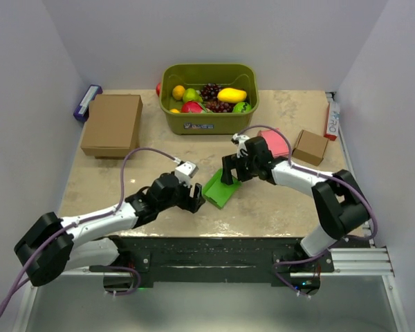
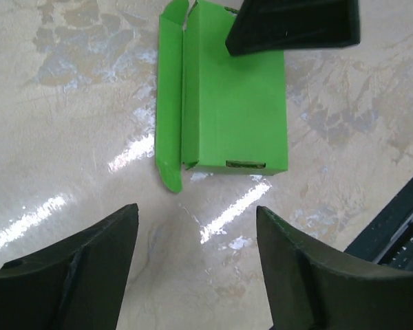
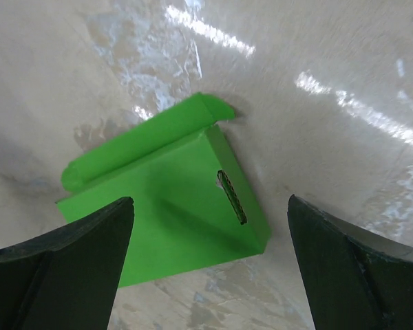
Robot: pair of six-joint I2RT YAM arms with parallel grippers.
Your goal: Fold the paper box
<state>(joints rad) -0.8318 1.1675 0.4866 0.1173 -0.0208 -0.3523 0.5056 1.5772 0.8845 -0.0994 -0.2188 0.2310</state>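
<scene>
The bright green paper box (image 1: pixel 220 188) lies flat on the table between the two grippers. In the left wrist view it (image 2: pixel 224 103) shows a folded body with a narrow flap along its left side. In the right wrist view it (image 3: pixel 172 206) shows a slot near its right edge and a curled flap on top. My left gripper (image 1: pixel 196 199) is open and empty just left of the box, jaws wide apart. My right gripper (image 1: pixel 231 173) is open, hovering over the box's far end, not touching it; one of its fingers (image 2: pixel 296 26) shows above the box.
A green basket (image 1: pixel 209 124) of toy fruit stands at the back centre. A large brown cardboard box (image 1: pixel 113 124) sits back left, a small brown box (image 1: pixel 310 146) and a pink flat box (image 1: pixel 275 143) at right. The table's front edge (image 2: pixel 399 227) is close.
</scene>
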